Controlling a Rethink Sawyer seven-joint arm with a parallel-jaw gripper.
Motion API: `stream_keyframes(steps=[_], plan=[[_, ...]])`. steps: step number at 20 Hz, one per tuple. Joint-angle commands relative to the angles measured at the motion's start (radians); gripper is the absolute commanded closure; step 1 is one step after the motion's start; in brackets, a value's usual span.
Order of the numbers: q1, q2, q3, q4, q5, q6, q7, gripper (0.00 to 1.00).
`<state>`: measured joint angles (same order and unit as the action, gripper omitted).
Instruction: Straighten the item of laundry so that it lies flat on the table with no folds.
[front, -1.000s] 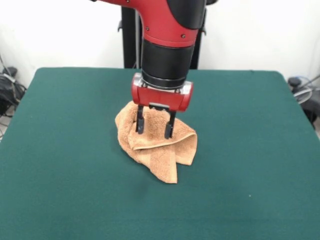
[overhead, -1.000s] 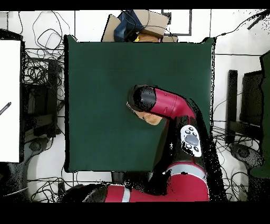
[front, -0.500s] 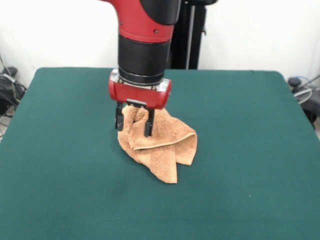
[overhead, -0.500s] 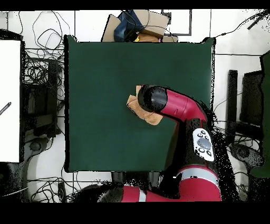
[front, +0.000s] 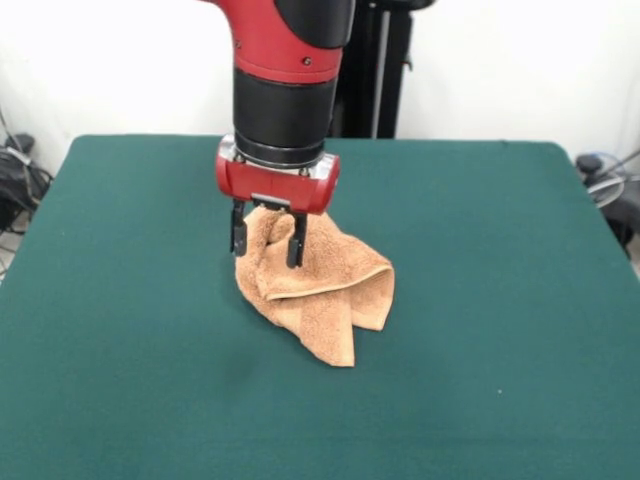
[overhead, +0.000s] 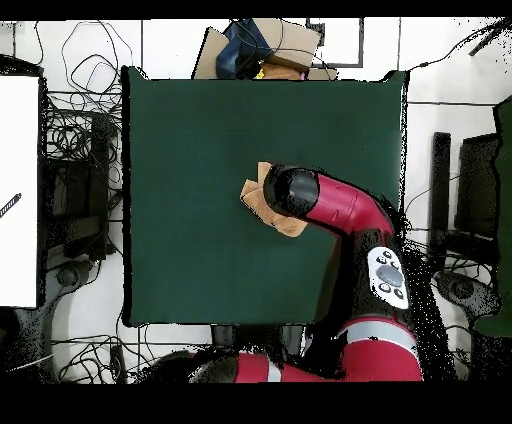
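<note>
While spread open above the towel (front: 315, 285), pincer (front: 266, 240) hangs at the bunched far-left edge, gripping nothing. Towel sits crumpled near the middle of the tabletop (front: 500, 330), folded over itself, with one flap doubled across the front and a corner pointing toward the camera. From overhead, mostly hidden under the red arm (overhead: 335, 205); only tan bits poke out beside the pincer head (overhead: 283, 190) on the green tabletop (overhead: 190, 150).

Risks from here, as judgement only:
- Could close on two or more layers at once, since the edge below looks stacked; would then drag the whole bundle instead of opening it.
- Could pinch too shallow and slip off the terry pile.
- Could press into the felt and snag it if lowered too far.
- Could pull the wrong way and tighten the fold.
</note>
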<state>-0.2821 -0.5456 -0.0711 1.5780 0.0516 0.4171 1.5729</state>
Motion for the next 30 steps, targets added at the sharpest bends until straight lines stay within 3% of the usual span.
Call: stream_keyframes(steps=[1,19,30], plan=[[0.02,-0.018,0.072,0.144,-0.004,-0.065,0.177,0.0],[0.034,-0.067,0.085,0.266,0.0,-0.132,0.179,0.0],[0.015,-0.056,0.09,0.269,-0.015,-0.145,0.145,0.0]])
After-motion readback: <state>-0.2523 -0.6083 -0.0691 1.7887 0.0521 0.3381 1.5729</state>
